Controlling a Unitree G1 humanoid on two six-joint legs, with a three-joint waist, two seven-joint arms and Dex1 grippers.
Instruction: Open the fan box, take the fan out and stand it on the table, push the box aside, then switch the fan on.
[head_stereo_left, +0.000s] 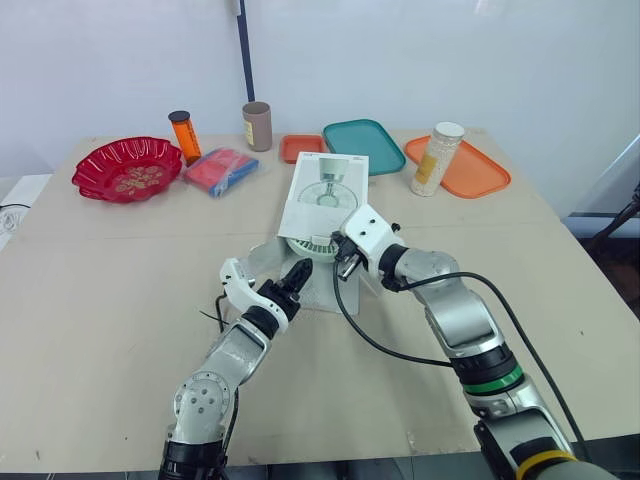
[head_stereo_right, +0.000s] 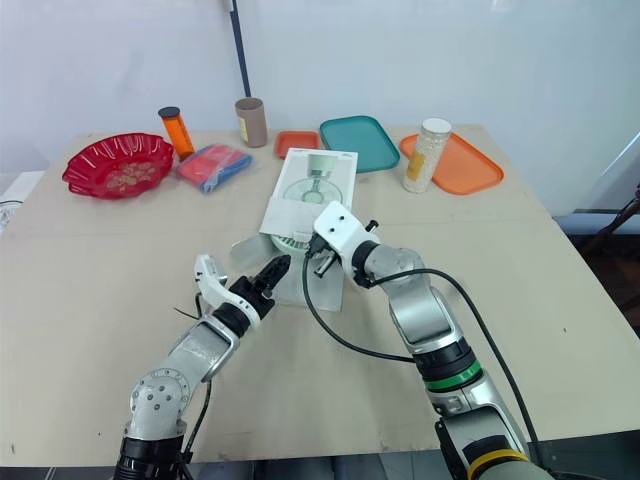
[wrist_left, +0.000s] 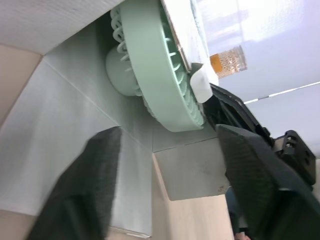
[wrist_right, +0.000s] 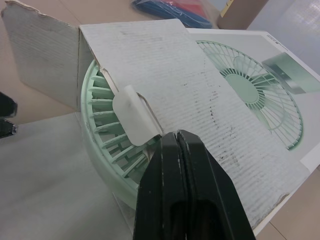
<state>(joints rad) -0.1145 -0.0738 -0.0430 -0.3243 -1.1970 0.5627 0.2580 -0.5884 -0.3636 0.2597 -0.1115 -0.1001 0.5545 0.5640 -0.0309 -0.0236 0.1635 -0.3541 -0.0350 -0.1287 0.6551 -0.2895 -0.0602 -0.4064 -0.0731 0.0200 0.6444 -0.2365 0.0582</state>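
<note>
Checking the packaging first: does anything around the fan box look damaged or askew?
Yes: one side flap of the fan box has a ragged, torn edge, and the green fan pokes partway out of the open end. Nothing spilled.

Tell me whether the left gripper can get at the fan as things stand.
Probably yes. The fan pokes out of the open end of the box, and the open left gripper faces it with nothing between.

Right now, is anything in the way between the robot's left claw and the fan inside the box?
Nothing visible. The open left gripper faces the open end of the box, where the green fan pokes out bare. The top flap covers it only from above.
</note>
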